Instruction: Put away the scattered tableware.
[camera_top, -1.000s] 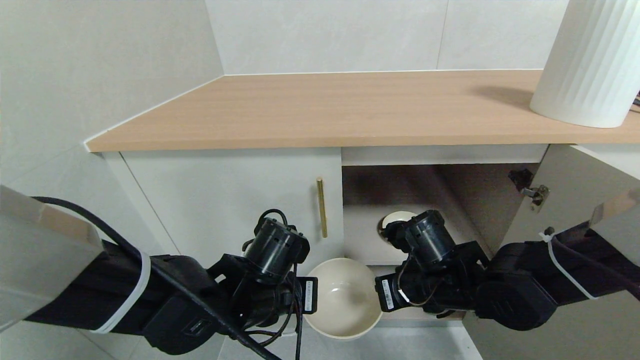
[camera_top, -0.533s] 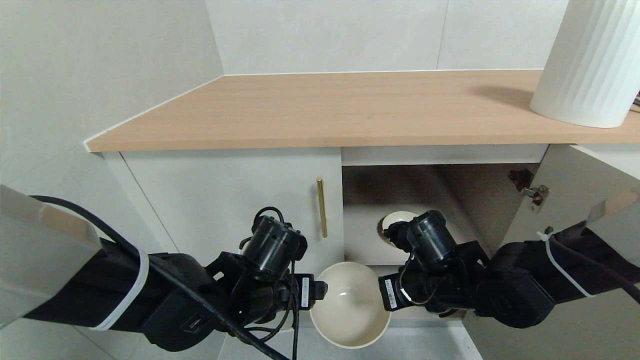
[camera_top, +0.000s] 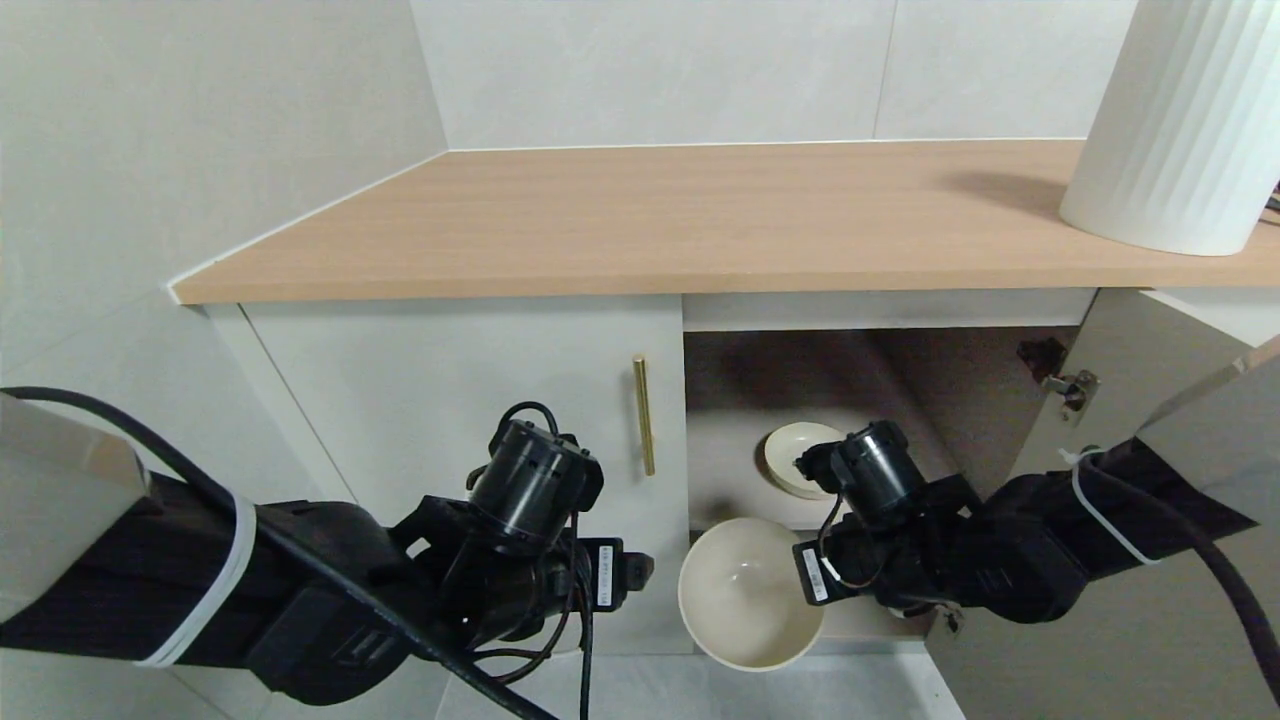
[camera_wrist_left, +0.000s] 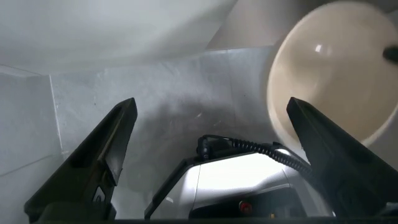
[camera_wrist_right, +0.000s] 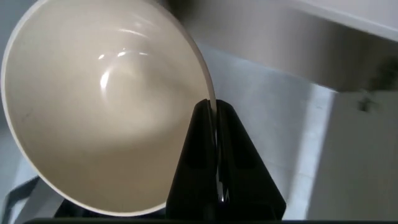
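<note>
Your right gripper (camera_top: 814, 585) pinches the bowl (camera_top: 745, 595) by its rim; it could slip or clip the plate (camera_top: 793, 455) inside the cabinet (camera_top: 800, 365). Your left gripper (camera_wrist_left: 217, 155) gapes empty.

Glossy glazed bowl (camera_top: 750, 595), matt wood countertop (camera_top: 650, 220); brass-look handle (camera_top: 645, 415)

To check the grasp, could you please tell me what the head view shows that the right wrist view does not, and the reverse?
Head view: the open cabinet with a small dish on its shelf, the wooden counter, and the left gripper beside the bowl, apart from it. Right wrist view: the right gripper shut on the bowl's rim, one finger inside, one outside. Both: the cream bowl, empty, at the right gripper.
</note>
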